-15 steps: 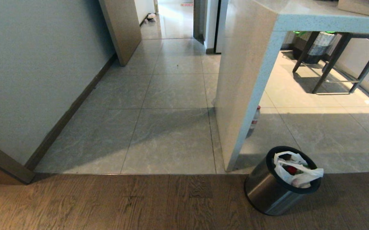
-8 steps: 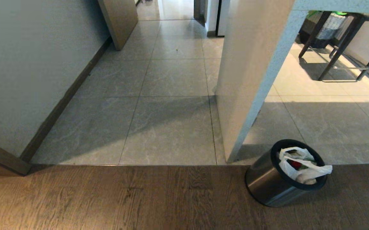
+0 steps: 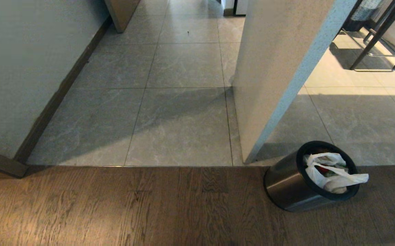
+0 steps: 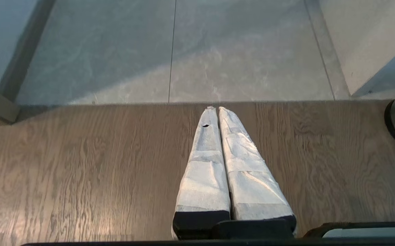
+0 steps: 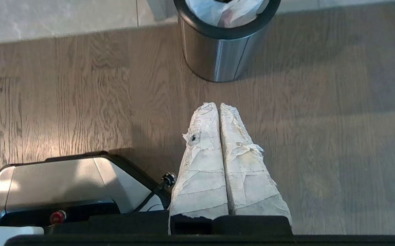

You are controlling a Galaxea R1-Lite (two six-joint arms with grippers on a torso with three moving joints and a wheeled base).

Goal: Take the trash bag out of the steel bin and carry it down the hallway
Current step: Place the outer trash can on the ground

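Since a second ago the whole head view has tilted downward, so the far doorway is cut off; this is camera motion, and nothing on the floor has been displaced. Neither arm is seen in the head view. The left gripper (image 4: pixel 218 108) is held low over the wooden floor (image 3: pixel 115 208), pointing toward the tile edge, its taped fingers pressed together and empty. The right gripper (image 5: pixel 219 104) is held likewise over the wood, fingers closed on nothing, pointing at the steel bin (image 5: pixel 218 54) just ahead. The trash bag (image 3: pixel 332 172) sits inside the bin, on the wooden floor by its edge with the grey tiles (image 3: pixel 180 126), beside the counter's end panel (image 3: pixel 272 75).
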